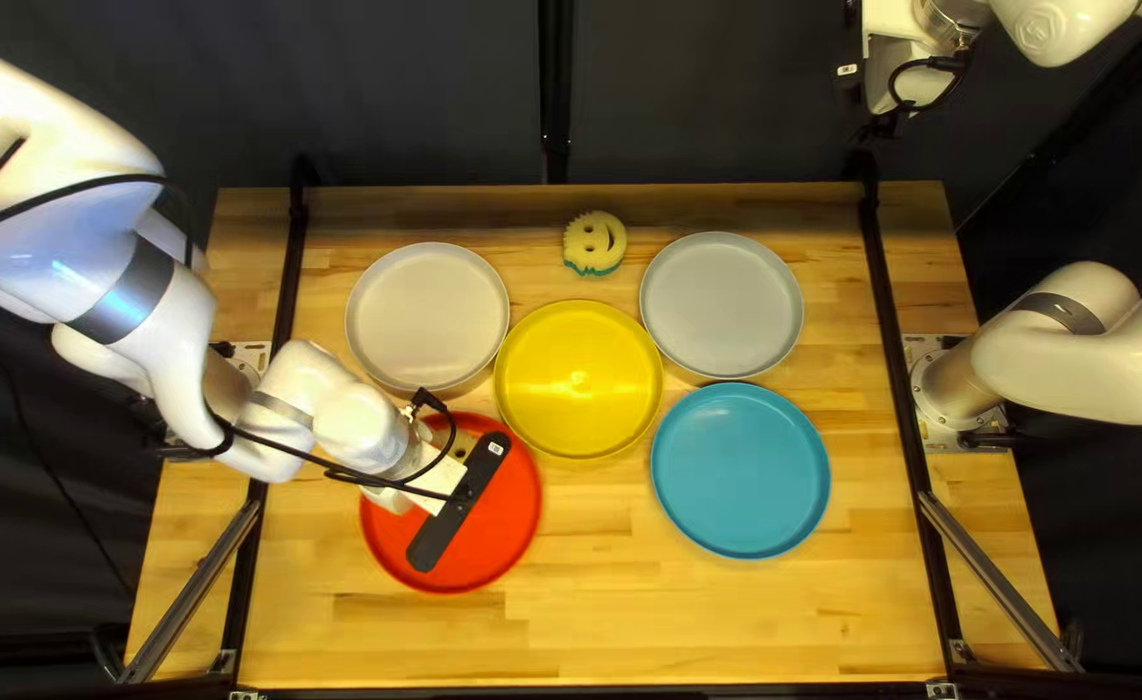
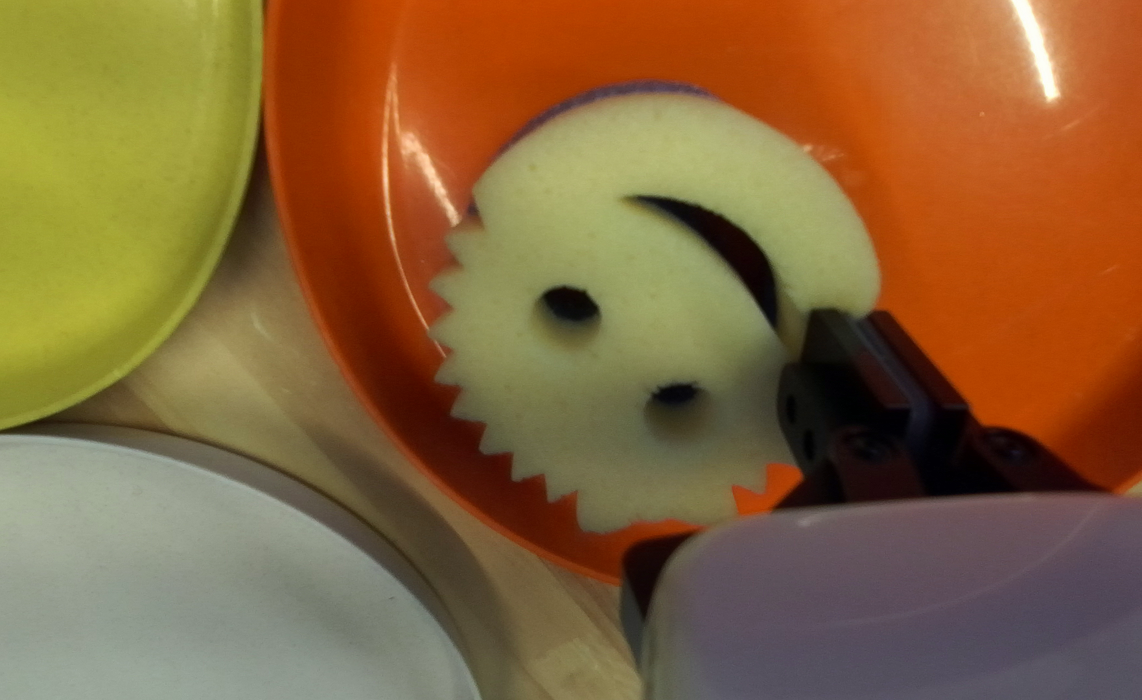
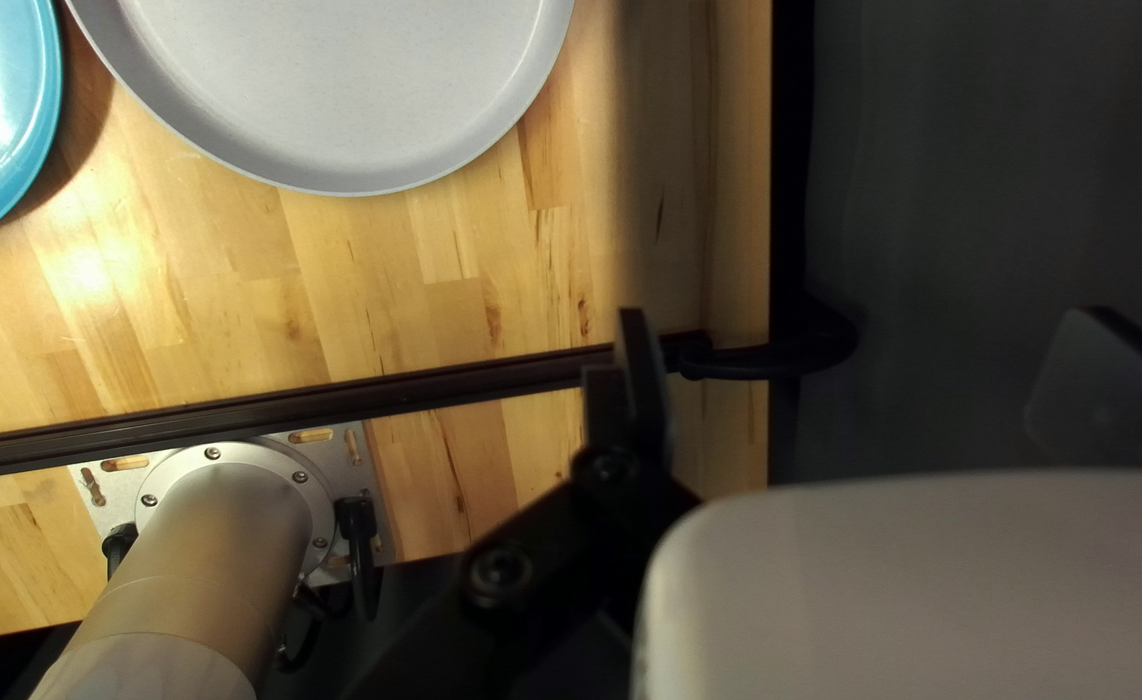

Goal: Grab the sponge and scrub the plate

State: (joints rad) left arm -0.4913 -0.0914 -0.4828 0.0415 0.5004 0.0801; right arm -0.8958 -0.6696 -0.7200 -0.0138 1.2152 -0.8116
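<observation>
Pickup part: done, as I judge it. My left gripper is clamped on the sponge, both fingers pinching its edge by the end of the mouth slot. Sponge is pale, smiley, flat side up, over the far part of the red plate, within the rim as seen from the wrist. Can't tell if its underside presses on the plate or sits just above it.

Scrub part: probably at the start or underway; no visible dirt or wet marks to count progress by, so can't say how much is wiped. Left to do, by my guess: press down, rub across the middle and the near side, then maybe let go.

My right gripper has its fingers spread apart, nothing between them, off at the far right; not needed here, I'd say.

Others look unused: second sponge at the far middle, white plate at far left, yellow plate in the middle, grey plate at far right, blue plate at near right.
</observation>
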